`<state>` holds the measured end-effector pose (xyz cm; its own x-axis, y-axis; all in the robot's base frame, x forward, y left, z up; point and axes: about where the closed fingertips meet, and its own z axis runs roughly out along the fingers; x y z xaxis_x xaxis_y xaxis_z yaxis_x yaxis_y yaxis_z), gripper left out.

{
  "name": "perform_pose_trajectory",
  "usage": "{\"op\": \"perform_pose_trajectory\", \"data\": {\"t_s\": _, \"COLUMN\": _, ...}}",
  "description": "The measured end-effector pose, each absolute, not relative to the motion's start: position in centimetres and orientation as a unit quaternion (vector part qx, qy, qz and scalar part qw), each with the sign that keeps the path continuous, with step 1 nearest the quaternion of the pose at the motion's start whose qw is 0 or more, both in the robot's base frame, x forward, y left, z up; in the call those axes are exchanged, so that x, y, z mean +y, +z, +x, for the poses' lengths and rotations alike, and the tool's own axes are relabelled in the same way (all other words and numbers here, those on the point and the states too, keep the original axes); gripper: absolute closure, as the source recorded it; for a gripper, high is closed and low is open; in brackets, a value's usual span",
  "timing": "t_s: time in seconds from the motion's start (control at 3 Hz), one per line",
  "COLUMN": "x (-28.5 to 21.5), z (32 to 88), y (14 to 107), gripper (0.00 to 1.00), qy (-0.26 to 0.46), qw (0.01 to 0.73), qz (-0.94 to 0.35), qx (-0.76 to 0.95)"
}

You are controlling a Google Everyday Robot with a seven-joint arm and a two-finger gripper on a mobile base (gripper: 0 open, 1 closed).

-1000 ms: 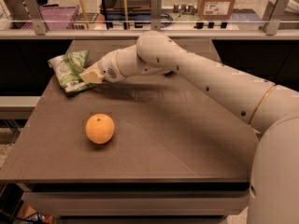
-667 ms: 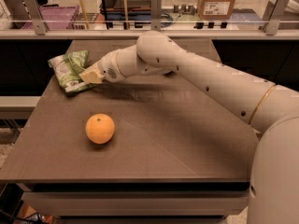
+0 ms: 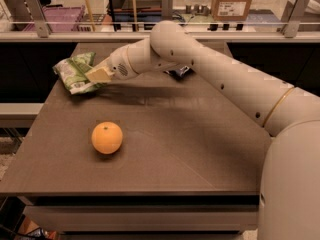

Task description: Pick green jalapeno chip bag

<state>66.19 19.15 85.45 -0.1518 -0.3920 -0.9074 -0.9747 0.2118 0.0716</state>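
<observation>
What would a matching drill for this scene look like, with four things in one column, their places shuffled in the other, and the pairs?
Things:
1. green jalapeno chip bag
2. orange
3. pincer
4. cardboard box

Places:
A. in the background, top right of the view
B. far left corner of the table
C. near left part of the table, on its own
D. at the green bag's right edge

Pairs: 1-B, 2-C, 3-D, 4-A
</observation>
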Motion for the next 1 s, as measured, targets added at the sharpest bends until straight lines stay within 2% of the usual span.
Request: {"op": "perform_pose_trajectory", "data": {"t_s": 1.0, "x": 17.7, "z": 67.6, "y": 88.4, "gripper": 1.0, "qy": 0.407, "qw": 0.432, "qz": -0.519, "qx": 0.615}}
